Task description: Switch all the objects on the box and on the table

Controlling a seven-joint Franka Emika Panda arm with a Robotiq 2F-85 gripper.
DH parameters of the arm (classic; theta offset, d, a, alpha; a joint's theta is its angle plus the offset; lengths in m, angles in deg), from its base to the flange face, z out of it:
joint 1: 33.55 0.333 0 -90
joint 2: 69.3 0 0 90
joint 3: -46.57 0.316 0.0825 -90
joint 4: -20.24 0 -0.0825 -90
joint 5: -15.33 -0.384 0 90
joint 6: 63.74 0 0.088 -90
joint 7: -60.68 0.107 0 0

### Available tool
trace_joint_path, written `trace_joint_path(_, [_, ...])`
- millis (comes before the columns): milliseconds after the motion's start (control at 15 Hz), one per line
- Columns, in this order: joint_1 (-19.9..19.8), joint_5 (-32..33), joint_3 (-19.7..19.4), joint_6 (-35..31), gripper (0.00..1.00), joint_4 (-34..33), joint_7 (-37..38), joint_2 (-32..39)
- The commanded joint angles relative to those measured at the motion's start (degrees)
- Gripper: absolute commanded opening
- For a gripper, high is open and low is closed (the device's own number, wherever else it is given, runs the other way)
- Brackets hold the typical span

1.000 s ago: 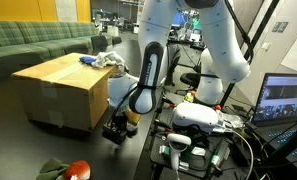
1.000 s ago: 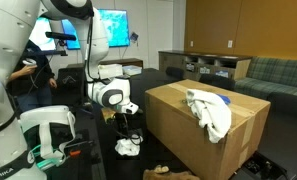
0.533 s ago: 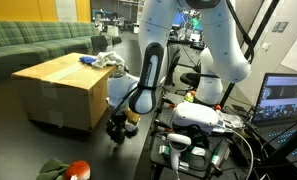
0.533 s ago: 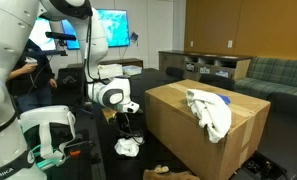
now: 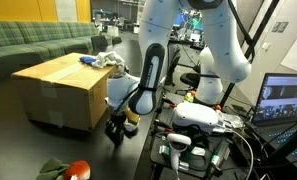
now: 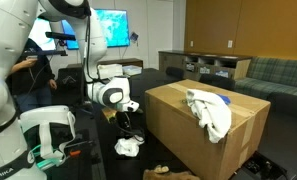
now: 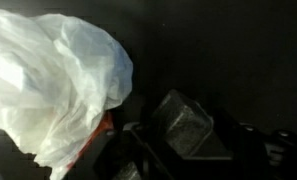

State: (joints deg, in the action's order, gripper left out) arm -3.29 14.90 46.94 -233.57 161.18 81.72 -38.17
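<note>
My gripper (image 5: 116,128) (image 6: 129,127) hangs low over the dark table (image 6: 103,165), close beside the tan cardboard box (image 5: 63,90) (image 6: 203,135). In the wrist view a flat black block (image 7: 185,124) lies tilted between the dark fingers, and a crumpled white cloth (image 7: 53,75) (image 6: 128,148) lies next to it on the table. It is too dark to tell whether the fingers touch the block. On the box top rest another white cloth (image 6: 210,110) (image 5: 111,61) and a blue item (image 6: 225,99) (image 5: 88,59). A red-and-green plush (image 5: 73,170) and a brown toy (image 6: 171,173) lie on the table.
White robot gear with cables (image 5: 198,118) (image 6: 43,130) stands on the table close to the arm. A screen (image 5: 286,100) sits at the edge of an exterior view, and a green sofa (image 5: 38,45) stands behind the box.
The gripper has sunk very slightly toward the table beside the box. The cloths, the plush and the box have not moved.
</note>
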Motion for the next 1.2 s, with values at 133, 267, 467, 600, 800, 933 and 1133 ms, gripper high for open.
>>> trace_joint_path(133, [-2.2,1.6,1.8,4.5,0.2,1.4,-4.7,-6.4])
trace_joint_path(267, [-4.3,1.5,4.1,7.8,0.11,2.4,-7.3,-10.1])
trace_joint_path(467, [-8.9,-0.2,8.8,15.2,0.16,3.1,-12.0,-16.1])
trace_joint_path(600, [-12.1,-2.3,11.8,21.8,0.15,2.8,-15.9,-20.3])
trace_joint_path(800, [-14.8,-4.0,12.7,33.4,0.15,2.2,-20.1,-27.8])
trace_joint_path(933, [-15.7,-3.2,11.8,39.7,0.15,1.4,-20.4,-32.7])
trace_joint_path(1133, [-16.8,-1.2,11.0,45.4,0.15,0.4,-18.5,-38.8])
